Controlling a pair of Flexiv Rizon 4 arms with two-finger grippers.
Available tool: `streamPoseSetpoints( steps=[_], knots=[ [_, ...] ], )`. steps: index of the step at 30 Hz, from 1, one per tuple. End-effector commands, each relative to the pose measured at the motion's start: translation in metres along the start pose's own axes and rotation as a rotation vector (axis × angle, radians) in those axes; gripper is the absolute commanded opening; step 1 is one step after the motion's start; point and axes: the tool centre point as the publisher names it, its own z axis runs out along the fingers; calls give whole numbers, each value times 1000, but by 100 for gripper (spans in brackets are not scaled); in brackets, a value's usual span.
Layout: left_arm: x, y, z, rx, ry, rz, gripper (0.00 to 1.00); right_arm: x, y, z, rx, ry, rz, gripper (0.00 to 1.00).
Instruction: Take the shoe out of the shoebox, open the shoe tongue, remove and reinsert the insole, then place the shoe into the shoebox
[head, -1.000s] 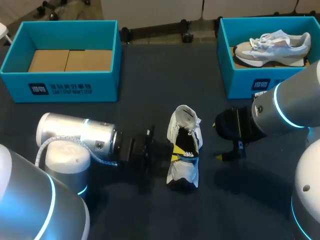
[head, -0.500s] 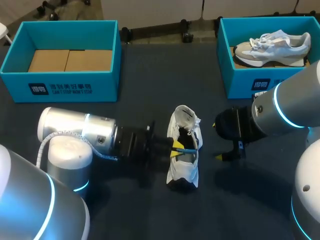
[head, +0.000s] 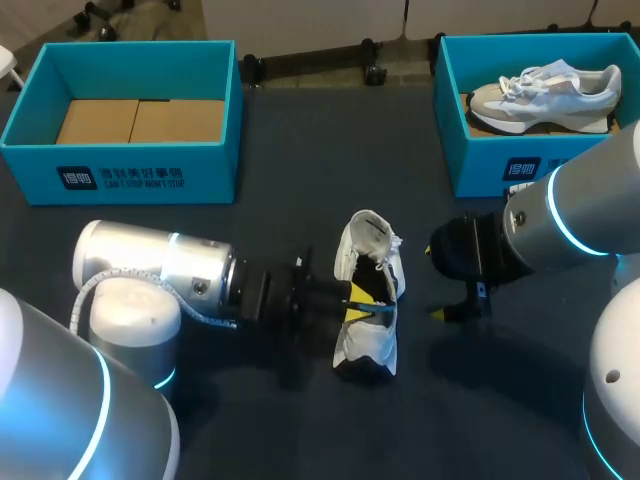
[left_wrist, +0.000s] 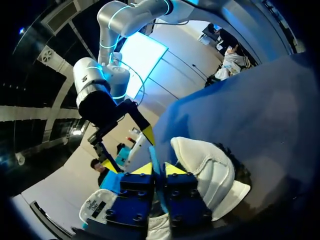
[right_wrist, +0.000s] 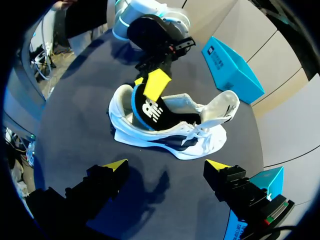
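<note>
A white shoe (head: 368, 330) stands upright in the middle of the dark table. Its black insole with a blue edge (right_wrist: 150, 114) stands partly out of the shoe (right_wrist: 172, 131). My left gripper (head: 356, 300) reaches in from the left and is shut on the insole; in the left wrist view the thin blue insole edge (left_wrist: 155, 167) sits between the two yellow tips of that gripper (left_wrist: 158, 169), beside the shoe (left_wrist: 212, 167). Just right of the shoe, my right gripper (head: 455, 305) hangs open and empty. In its own view the right gripper (right_wrist: 166, 165) faces the shoe.
A teal shoebox (head: 130, 172) with cardboard on its floor stands at the back left. At the back right, a second teal box (head: 485, 160) holds another pale shoe (head: 545, 95). My two arms flank the shoe closely.
My left gripper has pushed in towards the shoe's opening, then eased back a little, with the insole edge between its fingers. The right arm has not moved.
</note>
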Motion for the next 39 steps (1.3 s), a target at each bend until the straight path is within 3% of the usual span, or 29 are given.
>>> streamPoseSetpoints(
  steps=[1,9,21,22,23,26,28,36,39],
  knots=[
    [3,5,8,9,20,-4,0,2,-1,-1,-3,-2,-1,100],
    [6,18,7,3,57,-6,0,2,-1,-1,-3,-2,-1,100],
    [5,14,-2,-5,80,-12,0,2,-1,-1,-3,-2,-1,100],
    [4,11,-1,1,64,-13,3,2,-1,-1,-3,-2,-1,100],
    [3,9,-1,2,57,-14,31,2,-1,-1,-3,-2,-1,100],
    [1,4,-2,2,49,-14,55,2,-1,-1,-3,-2,-1,100],
    [0,1,-4,0,48,-15,55,2,-1,-1,-3,-2,-1,100],
    [-3,-6,-10,-16,67,-22,78,2,-1,-1,-3,-2,-1,100],
    [-5,-9,-12,-15,66,-23,79,2,-1,-1,-3,-2,-1,100]
  ],
)
